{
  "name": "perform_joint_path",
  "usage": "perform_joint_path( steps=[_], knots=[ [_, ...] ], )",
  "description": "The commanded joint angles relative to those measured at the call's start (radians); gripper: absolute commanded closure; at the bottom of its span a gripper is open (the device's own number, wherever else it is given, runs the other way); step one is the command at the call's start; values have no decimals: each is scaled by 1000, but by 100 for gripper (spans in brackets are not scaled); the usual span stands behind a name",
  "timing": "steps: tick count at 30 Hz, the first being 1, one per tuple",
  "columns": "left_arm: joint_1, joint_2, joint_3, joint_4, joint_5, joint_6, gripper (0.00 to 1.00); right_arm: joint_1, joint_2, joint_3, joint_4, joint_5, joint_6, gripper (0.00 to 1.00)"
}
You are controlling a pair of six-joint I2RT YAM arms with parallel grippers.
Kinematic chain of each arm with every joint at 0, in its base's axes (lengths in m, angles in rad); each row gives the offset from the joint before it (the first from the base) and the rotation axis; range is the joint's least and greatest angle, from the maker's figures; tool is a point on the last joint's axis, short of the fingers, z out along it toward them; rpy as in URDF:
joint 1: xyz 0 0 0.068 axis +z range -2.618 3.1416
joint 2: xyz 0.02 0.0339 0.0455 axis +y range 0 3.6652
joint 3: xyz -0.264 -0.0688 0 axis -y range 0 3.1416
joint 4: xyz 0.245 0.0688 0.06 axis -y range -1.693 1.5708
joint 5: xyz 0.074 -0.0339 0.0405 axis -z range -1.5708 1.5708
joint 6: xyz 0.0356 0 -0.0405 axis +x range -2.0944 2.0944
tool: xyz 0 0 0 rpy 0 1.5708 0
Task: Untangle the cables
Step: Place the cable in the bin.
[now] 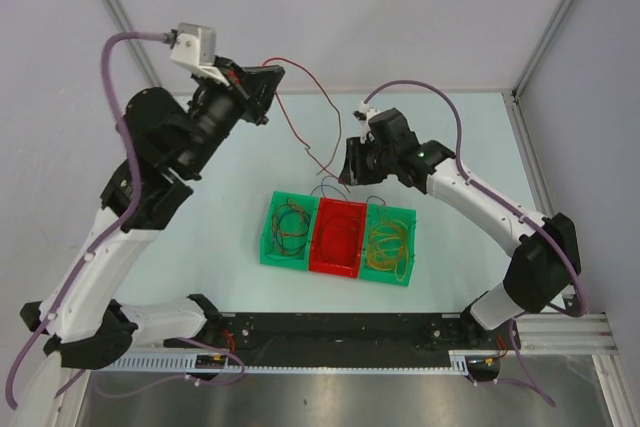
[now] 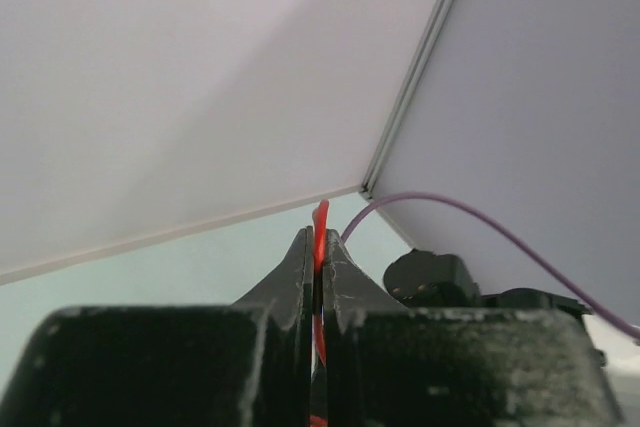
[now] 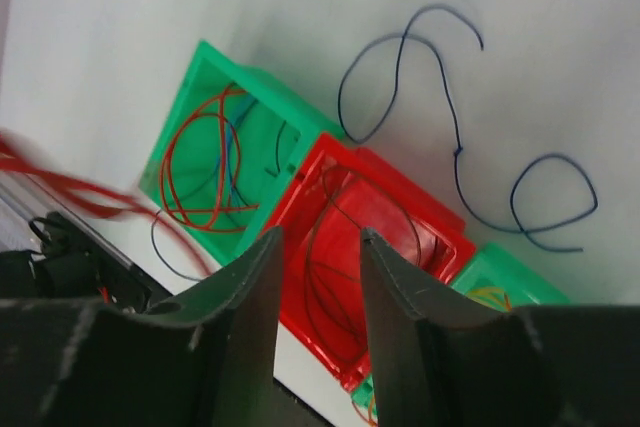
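My left gripper is raised at the back left and shut on a red cable, which hangs in a long curve down toward the bins. The left wrist view shows the red cable pinched between the closed jaws. My right gripper is open and empty, hovering just behind the red bin. The right wrist view looks down between its fingers onto the red bin with dark cable loops. A loose blue cable lies on the table. A blurred red cable crosses the left.
Three bins stand in a row mid-table: left green bin with red and blue loops, the red bin, right green bin with yellow-orange cables. A black rail runs along the near edge. Frame posts stand at the back corners.
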Motion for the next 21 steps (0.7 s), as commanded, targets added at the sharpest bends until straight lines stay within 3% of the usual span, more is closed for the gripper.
perform_joint_path(
  steps=[1, 3, 9, 15, 21],
  knots=[
    [-3, -74, -10, 26, 46, -33, 100, 37, -73, -8, -79, 57, 8, 54],
    [-2, -97, -27, 6, 48, -39, 100, 38, -114, -8, -120, 71, 9, 42],
    [-3, -145, -105, -48, 46, -53, 100, 32, -261, -8, -257, 140, -9, 26],
    [-3, -185, -194, -77, 93, -113, 100, -40, -415, -22, -380, 284, -12, 19],
    [-23, -216, -275, -107, 127, -170, 100, -155, -483, -44, -381, 276, -34, 17]
  ],
)
